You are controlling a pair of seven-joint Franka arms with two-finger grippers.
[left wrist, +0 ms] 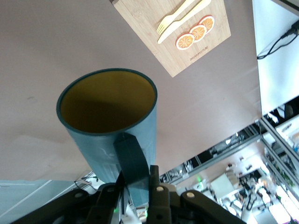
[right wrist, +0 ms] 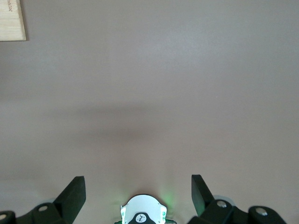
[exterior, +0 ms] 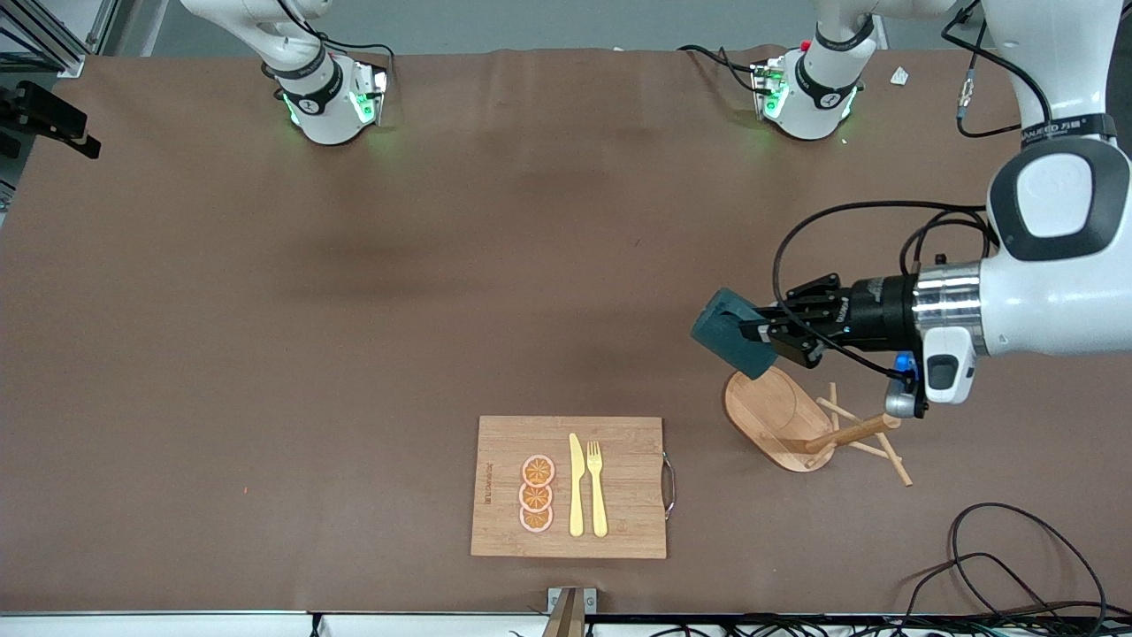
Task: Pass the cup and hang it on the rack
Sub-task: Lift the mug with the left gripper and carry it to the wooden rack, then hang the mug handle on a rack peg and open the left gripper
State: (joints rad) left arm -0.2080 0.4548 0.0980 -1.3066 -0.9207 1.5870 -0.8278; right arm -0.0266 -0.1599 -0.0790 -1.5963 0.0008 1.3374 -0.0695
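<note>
Over the rack [exterior: 800,429], as the front view shows it, the left end effector [exterior: 768,334] is clamped on the cup [exterior: 732,330], which hangs tilted in the air above the oval base at the left arm's end of the bench [exterior: 354,310]. The rack stands upright, with its base flat on the bench; a push from the cup could shove the rack. The cutting board [exterior: 569,487] lies toward the middle of the bench and carries three orange slices [exterior: 537,494], a knife [exterior: 576,485] and a fork [exterior: 597,488]. From the left wrist view, the fingers [left wrist: 154,186] pinch the handle [left wrist: 131,161] only, so the cup may swing or slip during the approach. The cup's yellowish inside appears empty. From the right wrist view, the right end effector [right wrist: 138,186] waits with its jaws wide apart above bare bench, holding nothing; a corner of the cutting board shows at the frame's edge.
</note>
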